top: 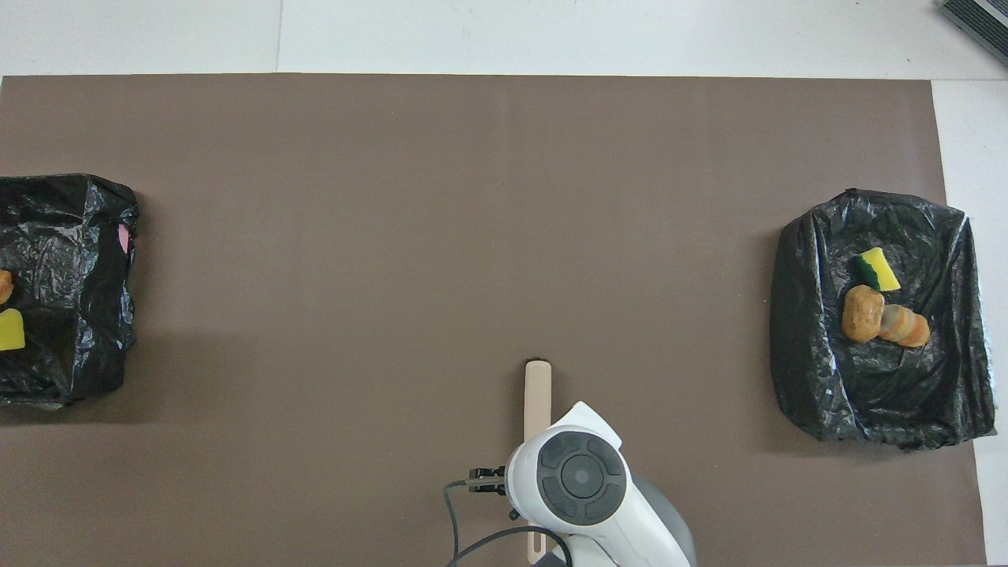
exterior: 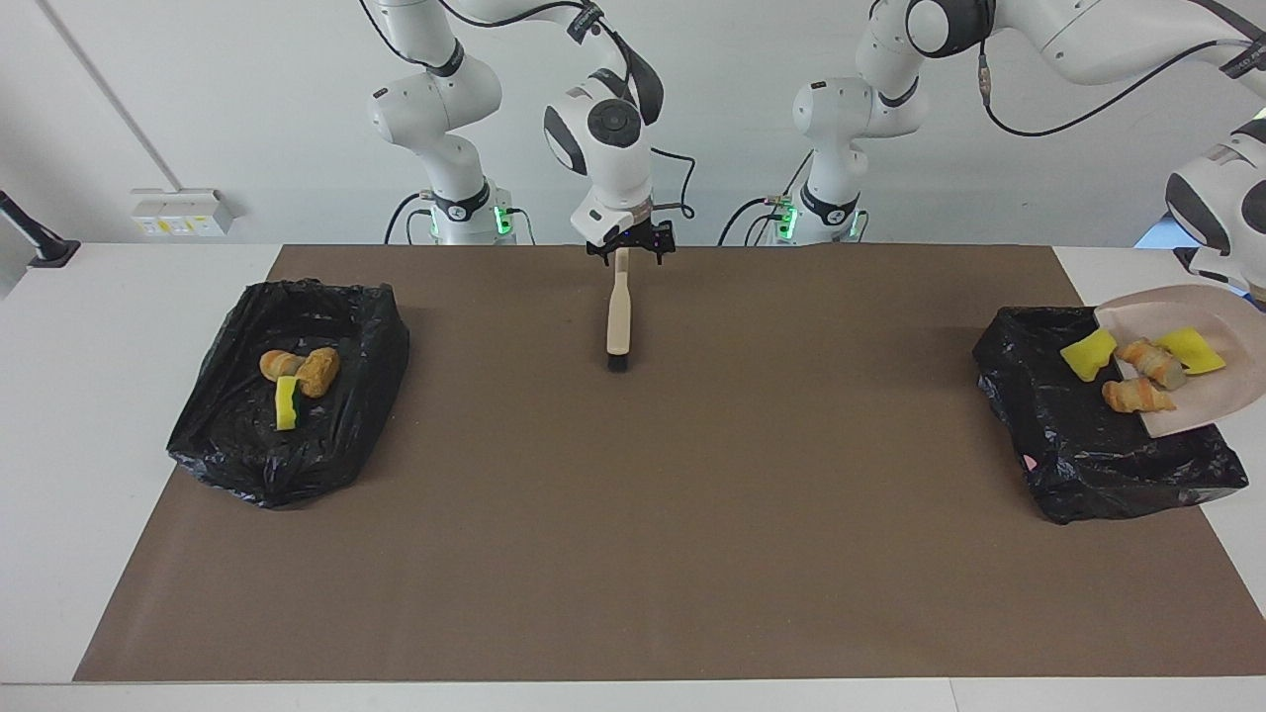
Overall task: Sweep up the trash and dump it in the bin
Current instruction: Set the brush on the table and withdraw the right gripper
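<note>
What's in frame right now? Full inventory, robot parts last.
mat: 1, brown, covers the white table.
bins: 2, black-bagged, one at the right arm's end, one at the left arm's end.
brush: 1, beige, dark bristles, lying on the mat mid-table.
dustpan: 1, beige, raised and tilted over the left-end bin.
trash in right-end bin: 3; yellow-green sponge, two tan bread pieces.
trash on or sliding off dustpan: 4; two yellow sponges, two striped bread pieces.
right gripper: open, over the brush handle's end.
left gripper: out of frame; left arm carries the dustpan.
</note>
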Tool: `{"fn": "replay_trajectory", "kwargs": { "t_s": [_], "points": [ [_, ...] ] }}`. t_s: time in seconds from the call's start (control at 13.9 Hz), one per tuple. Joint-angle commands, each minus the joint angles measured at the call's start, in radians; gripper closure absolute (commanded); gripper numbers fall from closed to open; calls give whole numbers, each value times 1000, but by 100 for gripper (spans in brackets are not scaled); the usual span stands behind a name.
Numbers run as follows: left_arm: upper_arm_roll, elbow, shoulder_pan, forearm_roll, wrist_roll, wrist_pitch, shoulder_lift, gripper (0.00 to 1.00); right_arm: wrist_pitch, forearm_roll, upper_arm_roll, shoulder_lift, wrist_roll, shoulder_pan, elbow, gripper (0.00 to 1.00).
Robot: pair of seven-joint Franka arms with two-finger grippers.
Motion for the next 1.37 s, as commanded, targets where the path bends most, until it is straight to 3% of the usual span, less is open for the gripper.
{"fn": "replay_trajectory", "kwargs": {
  "t_s": [0.0, 0.22, 0.5, 1.01, 1.29],
  "points": [
    [-32, 4, -10, 132, -93, -91, -25, 100, -16, -69, 1, 2, 6, -82, 54, 0],
    [-98, 10, -10, 256, -208, -189, -39, 100, -16, -132, 3, 11, -98, -186, 112, 0],
    [-133, 32, -3, 398, -233, -214, -71, 100, -33, -218, 3, 11, -185, -286, 158, 0],
    [-167, 87, -3, 386, -263, -268, -77, 100, -217, -226, 3, 4, -314, -430, 350, 0],
    [-234, 87, -1, 337, -316, -332, -91, 100, -294, -213, 3, 1, -311, -442, 431, 0]
  ]
}}
